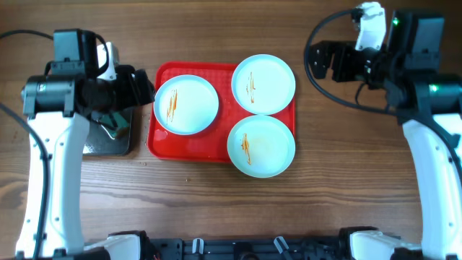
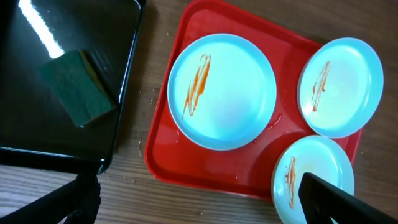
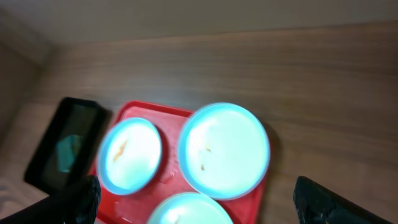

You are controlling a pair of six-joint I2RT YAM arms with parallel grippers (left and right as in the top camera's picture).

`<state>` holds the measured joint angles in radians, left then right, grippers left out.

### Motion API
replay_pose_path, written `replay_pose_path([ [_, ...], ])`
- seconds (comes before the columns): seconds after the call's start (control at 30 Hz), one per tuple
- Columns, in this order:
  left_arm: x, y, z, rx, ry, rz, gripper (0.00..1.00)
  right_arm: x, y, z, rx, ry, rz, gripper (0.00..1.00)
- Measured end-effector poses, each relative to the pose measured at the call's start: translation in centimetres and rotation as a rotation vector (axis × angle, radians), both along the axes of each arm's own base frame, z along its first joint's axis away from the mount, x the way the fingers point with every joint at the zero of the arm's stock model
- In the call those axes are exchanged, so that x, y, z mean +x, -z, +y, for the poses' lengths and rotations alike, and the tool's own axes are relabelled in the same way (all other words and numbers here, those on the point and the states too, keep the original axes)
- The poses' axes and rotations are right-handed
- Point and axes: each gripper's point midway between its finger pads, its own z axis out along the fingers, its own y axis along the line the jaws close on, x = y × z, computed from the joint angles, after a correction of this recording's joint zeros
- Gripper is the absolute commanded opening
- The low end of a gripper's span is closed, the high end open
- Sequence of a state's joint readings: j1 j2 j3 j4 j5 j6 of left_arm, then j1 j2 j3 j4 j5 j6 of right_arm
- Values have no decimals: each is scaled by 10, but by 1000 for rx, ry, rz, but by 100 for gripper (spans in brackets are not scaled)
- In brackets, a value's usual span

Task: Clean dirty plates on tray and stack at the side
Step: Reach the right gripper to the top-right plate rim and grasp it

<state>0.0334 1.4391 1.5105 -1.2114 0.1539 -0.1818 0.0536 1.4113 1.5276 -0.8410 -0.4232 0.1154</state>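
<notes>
Overhead shows all 3 plates (image 1: 186, 105) whole; left wrist view crops 1.

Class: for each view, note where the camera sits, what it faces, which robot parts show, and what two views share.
Overhead: above the table, straight down on red tray and plates; left arm, right arm show.
Left wrist: on left arm, down at black tray, sponge, plates; open left gripper shows.
Right wrist: on right arm, angled toward plates; open right gripper shows.
Shared: all see the red tray.

robot lab (two arms (image 1: 50, 144) at a wooden table (image 1: 216, 195))
</notes>
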Motion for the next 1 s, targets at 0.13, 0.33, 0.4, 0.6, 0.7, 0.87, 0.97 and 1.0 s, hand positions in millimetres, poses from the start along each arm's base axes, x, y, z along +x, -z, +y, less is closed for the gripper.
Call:
replay_pose_path([
  [0.13, 6, 12, 2, 10, -5, 34, 100, 17, 5, 24, 55, -65, -10, 99],
  [0.33, 16, 5, 24, 13, -96, 15, 100, 22, 39, 93, 107, -154, 118, 99],
  [0.4, 21, -6, 37, 11, -139, -17, 100, 21, 50, 112, 96, -164, 179, 99],
  [0.6, 21, -14, 65, 14, -224, -39, 100, 24, 87, 165, 9, -188, 347, 100],
  [0.7, 22, -15, 74, 17, -248, -50, 99, 23, 123, 192, -21, -214, 420, 100],
  [0.87, 22, -15, 76, 18, -254, -49, 100, 9, 208, 235, -78, -271, 570, 69],
  [0.97, 22, -15, 76, 18, -254, -49, 100, 3, 244, 249, -99, -286, 621, 58],
  [1.0, 22, -15, 76, 18, -254, -49, 100, 4, 249, 250, -97, -277, 626, 58],
])
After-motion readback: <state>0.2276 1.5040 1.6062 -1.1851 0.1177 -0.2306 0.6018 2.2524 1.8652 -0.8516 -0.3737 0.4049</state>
